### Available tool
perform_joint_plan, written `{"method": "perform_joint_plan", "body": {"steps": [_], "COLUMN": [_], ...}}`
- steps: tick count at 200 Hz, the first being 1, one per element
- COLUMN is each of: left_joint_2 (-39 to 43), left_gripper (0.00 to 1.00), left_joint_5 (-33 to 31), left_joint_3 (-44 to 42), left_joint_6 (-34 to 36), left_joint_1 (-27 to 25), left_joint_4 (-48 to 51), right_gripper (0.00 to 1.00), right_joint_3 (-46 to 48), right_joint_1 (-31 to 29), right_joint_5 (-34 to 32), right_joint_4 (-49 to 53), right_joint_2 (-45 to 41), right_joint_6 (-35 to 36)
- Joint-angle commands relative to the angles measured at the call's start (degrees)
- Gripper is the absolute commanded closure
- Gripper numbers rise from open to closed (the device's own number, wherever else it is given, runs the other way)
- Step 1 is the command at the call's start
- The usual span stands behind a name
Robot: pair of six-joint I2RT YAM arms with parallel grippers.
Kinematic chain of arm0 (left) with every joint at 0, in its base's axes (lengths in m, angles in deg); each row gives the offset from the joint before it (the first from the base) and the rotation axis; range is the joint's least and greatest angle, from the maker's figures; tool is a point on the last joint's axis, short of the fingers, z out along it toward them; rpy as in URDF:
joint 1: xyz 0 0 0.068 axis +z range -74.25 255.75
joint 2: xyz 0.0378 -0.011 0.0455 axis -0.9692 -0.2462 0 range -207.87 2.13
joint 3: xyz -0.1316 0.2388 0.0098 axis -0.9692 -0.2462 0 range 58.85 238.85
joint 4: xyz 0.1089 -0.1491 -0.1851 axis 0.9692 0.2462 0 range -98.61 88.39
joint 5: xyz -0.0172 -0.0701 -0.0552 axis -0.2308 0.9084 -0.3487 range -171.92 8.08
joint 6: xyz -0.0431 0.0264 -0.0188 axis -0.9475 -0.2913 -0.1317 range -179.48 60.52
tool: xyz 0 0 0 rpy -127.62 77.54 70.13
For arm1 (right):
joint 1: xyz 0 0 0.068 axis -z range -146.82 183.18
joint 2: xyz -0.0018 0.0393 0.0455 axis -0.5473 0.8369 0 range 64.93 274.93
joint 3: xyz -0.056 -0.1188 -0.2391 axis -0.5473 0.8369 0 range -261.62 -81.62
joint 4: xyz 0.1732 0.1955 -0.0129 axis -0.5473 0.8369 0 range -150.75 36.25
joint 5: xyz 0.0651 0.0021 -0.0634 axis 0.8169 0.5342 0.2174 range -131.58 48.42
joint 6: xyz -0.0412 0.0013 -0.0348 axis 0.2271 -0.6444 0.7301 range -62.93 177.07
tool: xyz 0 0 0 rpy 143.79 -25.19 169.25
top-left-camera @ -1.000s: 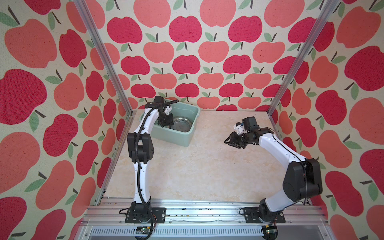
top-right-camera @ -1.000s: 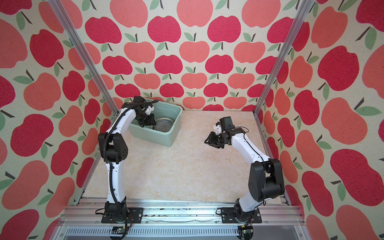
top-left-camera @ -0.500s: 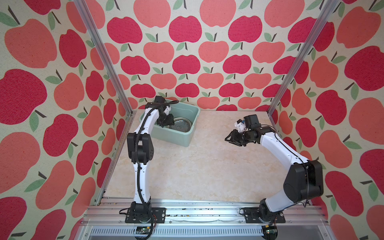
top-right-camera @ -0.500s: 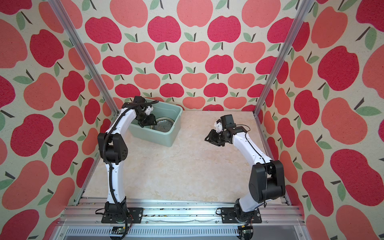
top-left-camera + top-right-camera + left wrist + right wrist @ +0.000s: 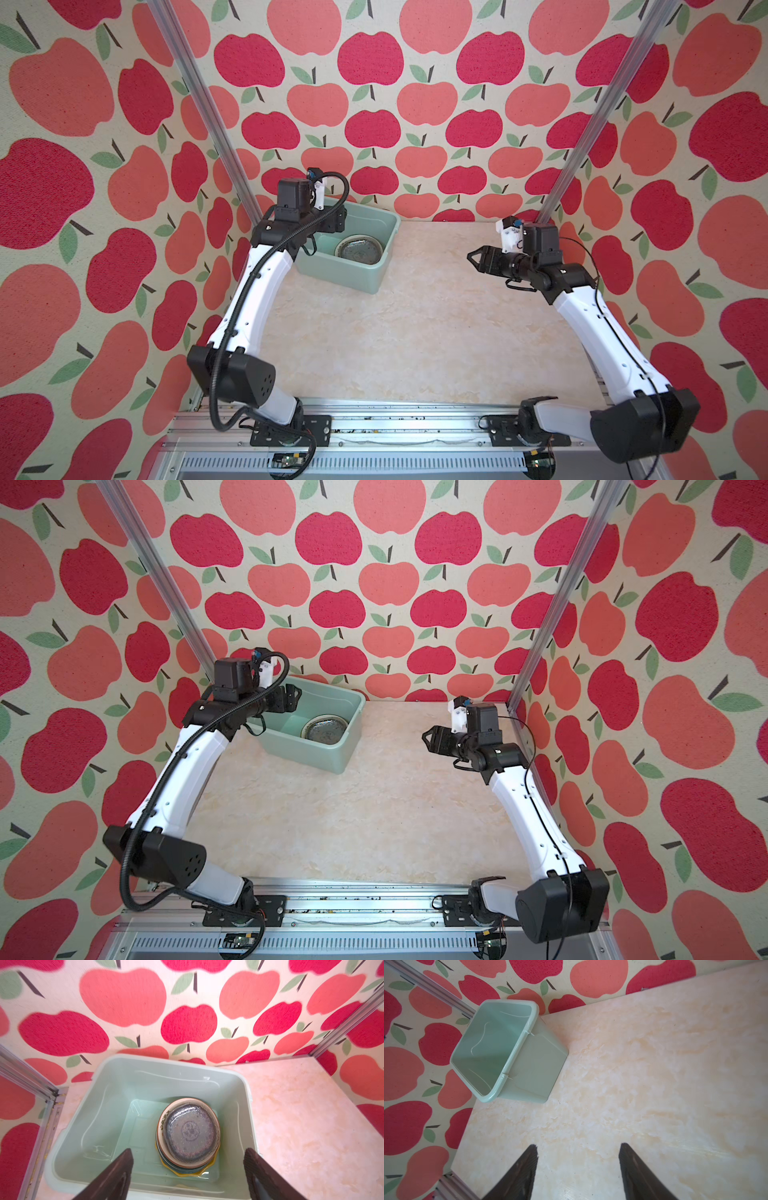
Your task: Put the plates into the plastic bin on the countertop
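Note:
The plastic bin (image 5: pixel 384 259) stands at the back left of the countertop (image 5: pixel 415 332). Inside it lies a stack of plates (image 5: pixel 190 1132), seen in both top views (image 5: pixel 324 729). A dark grey glazed plate is on top, over a cream brown-rimmed one, teal ones, and a yellow scalloped plate at the bottom. My left gripper (image 5: pixel 188 1150) hangs open above the bin's near side (image 5: pixel 337 220), holding nothing. My right gripper (image 5: pixel 578 1145) is open and empty over bare countertop at the right (image 5: pixel 473 257), well away from the bin (image 5: pixel 533 1068).
Apple-patterned walls close in the back and both sides, with aluminium posts (image 5: pixel 199 108) at the back corners. An aluminium rail (image 5: pixel 374 419) carrying both arm bases runs along the front edge. The bin sits close to the back left post.
My left gripper's jaws have spread wide above the stack in the bin. My right gripper has drifted slightly back and opened wider.

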Motion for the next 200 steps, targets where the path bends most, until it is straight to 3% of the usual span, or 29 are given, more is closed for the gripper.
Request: {"method": "perform_joint_plan", "body": {"steps": [1, 21, 34, 47, 86, 130, 147, 165, 188, 200], "left_joint_2": [12.84, 26.51, 32.86, 38.18, 43.07, 31.79, 24.84, 17.06, 6.65, 2.34], "left_gripper": [0.03, 0.01, 0.01, 0.01, 0.01, 0.01, 0.01, 0.01, 0.01, 0.01], "left_joint_5": [-4.38, -9.13, -11.78, -13.36, -12.26, -17.52, -18.38, -15.48, -13.14, -13.29], "left_joint_3": [-12.10, -24.37, -31.57, -38.50, -59.15, -74.08, -74.45, -75.11, -75.43, -74.43], "left_joint_6": [-0.53, -0.33, -0.47, -0.55, -5.19, -10.17, -10.77, -8.95, -7.98, -4.68], "left_joint_1": [0.30, 2.40, 5.69, 9.33, 18.82, 20.37, 20.40, 20.31, 19.98, 18.75], "left_joint_4": [-13.05, -13.94, -11.91, -10.59, -18.53, -41.82, -48.64, -59.52, -72.63, -76.31], "right_gripper": [0.31, 0.29, 0.22, 0.22, 0.22, 0.22, 0.21, 0.21, 0.21, 0.21], "right_joint_3": [8.14, 17.83, 24.02, 29.74, 41.20, 48.22, 49.41, 46.24, 46.35, 45.29], "right_joint_1": [0.48, 0.74, 1.17, 2.49, 8.83, 11.70, 11.65, 11.50, 11.67, 11.76], "right_joint_5": [-4.96, -10.94, -16.11, -18.63, -24.44, -22.51, -20.31, -18.97, -16.80, -15.82], "right_joint_4": [-8.95, -18.10, -23.61, -27.99, -39.38, -54.99, -62.02, -61.14, -73.07, -73.53], "right_joint_2": [-6.57, -13.87, -17.87, -19.89, -16.96, -3.32, 2.37, 5.92, 12.01, 14.32], "right_joint_6": [9.42, 15.31, 18.53, 22.71, 27.97, 27.34, 26.30, 26.02, 25.89, 24.49]}}
